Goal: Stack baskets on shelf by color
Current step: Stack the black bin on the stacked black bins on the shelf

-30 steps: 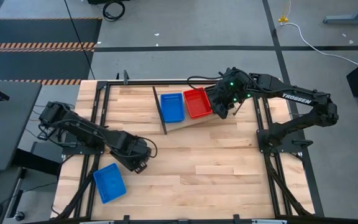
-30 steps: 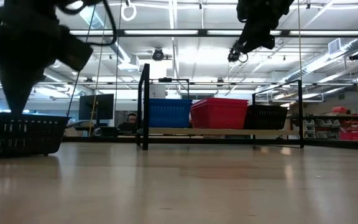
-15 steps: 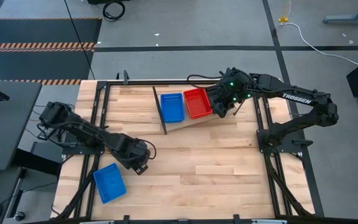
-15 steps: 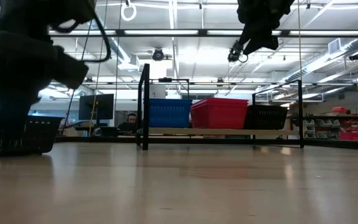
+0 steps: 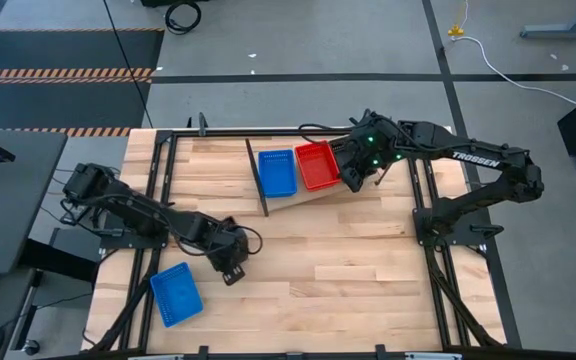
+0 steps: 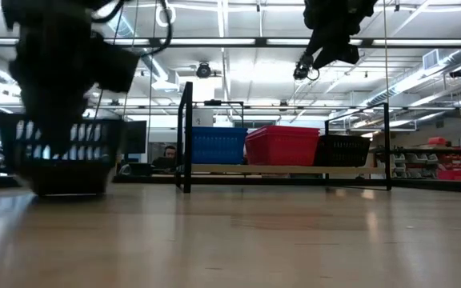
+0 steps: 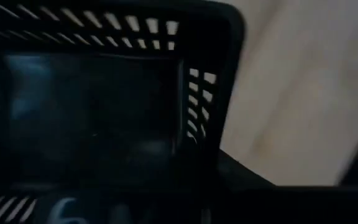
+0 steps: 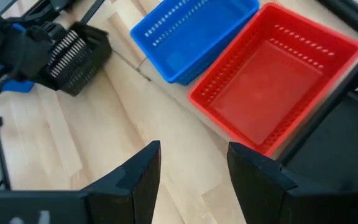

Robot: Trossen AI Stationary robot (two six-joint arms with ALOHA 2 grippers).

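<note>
High view, left tool (image 5: 230, 262) gripping black basket (image 6: 58, 152) mostly hidden beneath it, right tool (image 8: 191, 168) wide.

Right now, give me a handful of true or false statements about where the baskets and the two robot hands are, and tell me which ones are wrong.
1. The left hand carries a black basket. True.
2. A red basket sits alone on the table near the left arm. False: that loose one is a blue basket.
3. On the shelf the stacks run blue, red, black. True.
4. The right hand is shut on the red stack. False: its fingers are open and empty, hovering above the shelf.
5. The carried black basket rests on the shelf. False: it is held over the table, well short of the shelf.
</note>
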